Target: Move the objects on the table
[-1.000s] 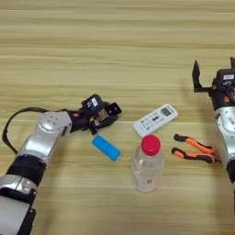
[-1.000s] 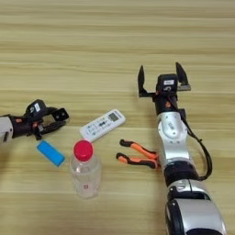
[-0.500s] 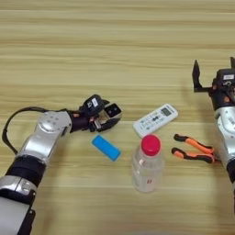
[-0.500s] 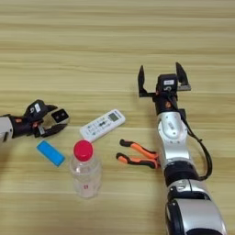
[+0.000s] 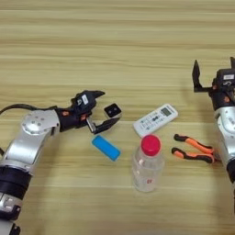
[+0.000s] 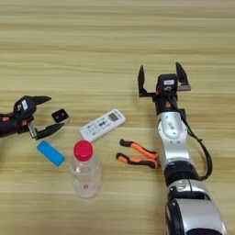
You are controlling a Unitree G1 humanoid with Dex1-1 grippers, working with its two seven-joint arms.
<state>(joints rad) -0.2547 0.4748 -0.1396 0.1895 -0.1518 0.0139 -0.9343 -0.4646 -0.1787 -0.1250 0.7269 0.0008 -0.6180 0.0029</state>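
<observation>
Low toward the counter's [image 5: 114, 41] left side, the left gripper [image 5: 102, 109] lies with its two black fingers spread wide, one above and one below the small black cube with a white face [image 5: 112, 110]. The cube sits just off the fingertips, inside the opening, and whether either finger touches it cannot be told. The left eye view shows this arm's silver forearm and its cable running off the left edge; the right eye view cuts the arm off and shows only the gripper and wrist.

Just below that gripper the flat blue bar [image 5: 106, 148] lies at a slant on the wood. To its right the clear plastic bottle with a red cap [image 5: 148, 164] stands upright near the counter's front edge. The white remote control [image 5: 155, 120] lies tilted just behind the bottle, close to it but apart. The orange-handled pliers [image 6: 138, 154] lie to the right of the bottle, handles splayed, beside the right forearm.

The right gripper [image 6: 162, 77] sits further back, its fingers spread wide and pinching nothing. The right eye view shows it whole with the full arm; the left eye view crops its outer finger at the right edge.
</observation>
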